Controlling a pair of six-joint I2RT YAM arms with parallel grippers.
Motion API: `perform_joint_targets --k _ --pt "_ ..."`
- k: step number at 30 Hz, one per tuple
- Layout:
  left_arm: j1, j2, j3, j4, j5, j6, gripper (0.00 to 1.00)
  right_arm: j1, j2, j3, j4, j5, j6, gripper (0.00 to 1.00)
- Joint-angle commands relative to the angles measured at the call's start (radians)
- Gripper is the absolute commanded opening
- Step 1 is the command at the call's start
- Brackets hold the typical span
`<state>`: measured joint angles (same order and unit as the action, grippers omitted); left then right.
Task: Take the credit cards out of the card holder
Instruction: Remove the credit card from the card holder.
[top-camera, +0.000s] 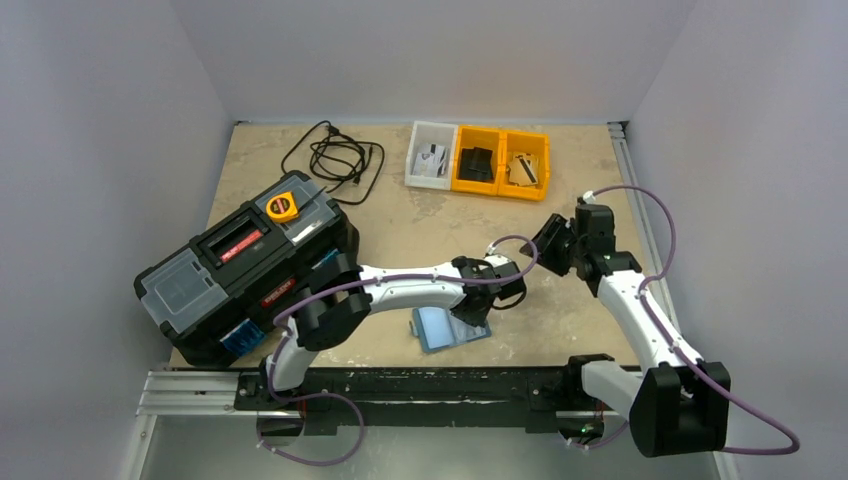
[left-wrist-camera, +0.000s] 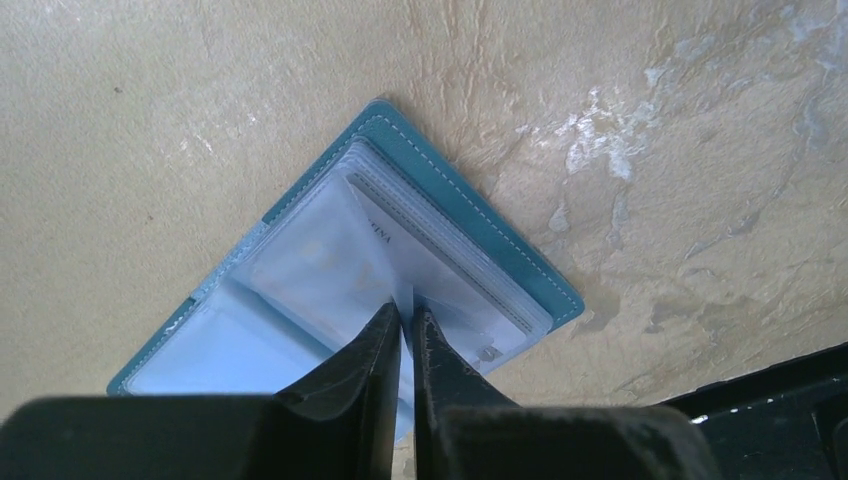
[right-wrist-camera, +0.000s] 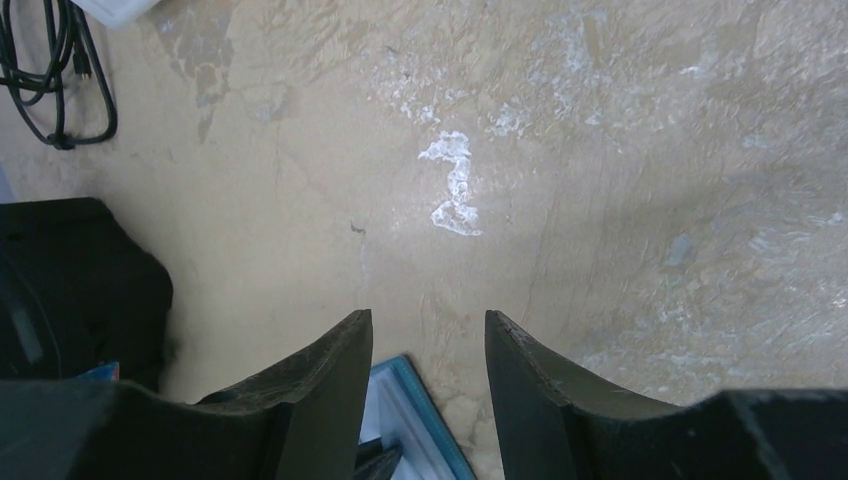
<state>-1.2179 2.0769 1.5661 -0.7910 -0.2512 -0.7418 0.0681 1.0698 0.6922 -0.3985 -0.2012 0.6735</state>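
Observation:
The card holder (top-camera: 445, 328) lies open on the tan table near the front, teal outside, pale blue inside with clear pockets. In the left wrist view its teal edge (left-wrist-camera: 480, 215) frames a stack of clear pockets, and a pale card with print (left-wrist-camera: 405, 235) shows in one of them. My left gripper (left-wrist-camera: 405, 318) (top-camera: 490, 300) is shut on one raised clear pocket leaf at the holder's middle. My right gripper (right-wrist-camera: 428, 325) (top-camera: 548, 248) is open and empty, hovering just beyond the holder's corner (right-wrist-camera: 420, 425).
At the back stand a white bin (top-camera: 432, 158) with a pale card and two yellow bins, one (top-camera: 476, 163) with black cards, one (top-camera: 524, 168) with tan cards. A black toolbox (top-camera: 245, 265) with a yellow tape measure (top-camera: 282, 206) is at left, a black cable (top-camera: 335, 158) behind it.

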Motion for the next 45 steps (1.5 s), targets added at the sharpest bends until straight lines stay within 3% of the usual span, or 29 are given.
perform_joint_targets --k 1,8,16,29,36,39,45 --pt "0.001 -0.016 -0.065 0.015 -0.023 -0.011 0.04 0.033 -0.025 -0.029 0.024 -0.022 0.008 0.45" --pt "0.027 -0.21 -0.234 0.163 0.036 0.003 0.0 0.175 -0.028 -0.113 0.086 -0.054 0.066 0.42" --pt "0.043 -0.37 -0.407 0.34 0.091 -0.021 0.0 0.341 -0.025 -0.195 0.18 -0.064 0.143 0.28" --pt "0.072 -0.472 -0.599 0.537 0.147 -0.117 0.0 0.59 0.108 -0.229 0.329 -0.019 0.253 0.18" --pt "0.072 -0.499 -0.631 0.536 0.123 -0.127 0.0 0.658 0.204 -0.206 0.385 -0.005 0.272 0.15" --pt "0.072 -0.517 -0.635 0.516 0.101 -0.13 0.04 0.67 0.222 -0.199 0.392 -0.004 0.28 0.15" --pt "0.072 -0.554 -0.636 0.429 0.052 -0.15 0.3 0.687 0.231 -0.178 0.393 -0.022 0.276 0.15"
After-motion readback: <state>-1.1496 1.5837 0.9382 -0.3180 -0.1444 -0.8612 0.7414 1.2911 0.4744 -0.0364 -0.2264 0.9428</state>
